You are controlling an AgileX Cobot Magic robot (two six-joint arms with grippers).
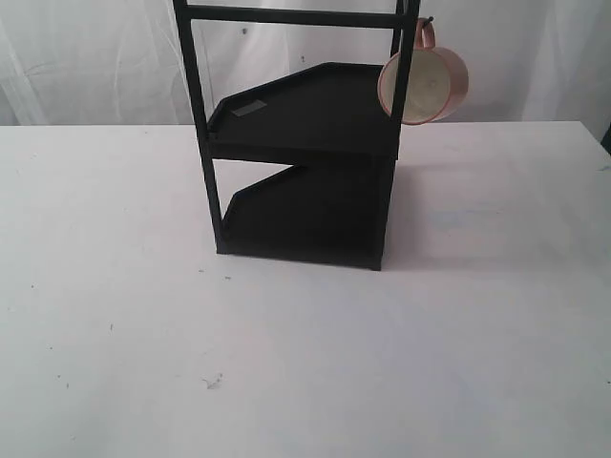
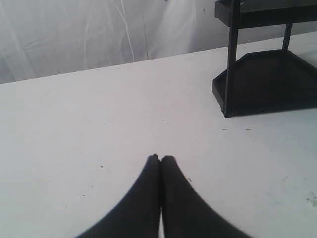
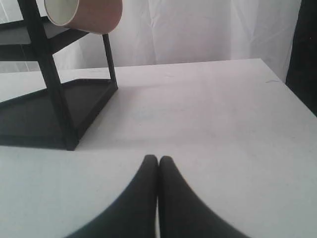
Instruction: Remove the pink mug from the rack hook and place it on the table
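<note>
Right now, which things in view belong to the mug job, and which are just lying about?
Part of the job:
pink mug, hanging on the rack hook
rack
table
right gripper, shut

Just there:
left gripper, shut
white curtain
grey tag on the rack's upper shelf
small scuff on the table

Wrist views low, toward rack
</note>
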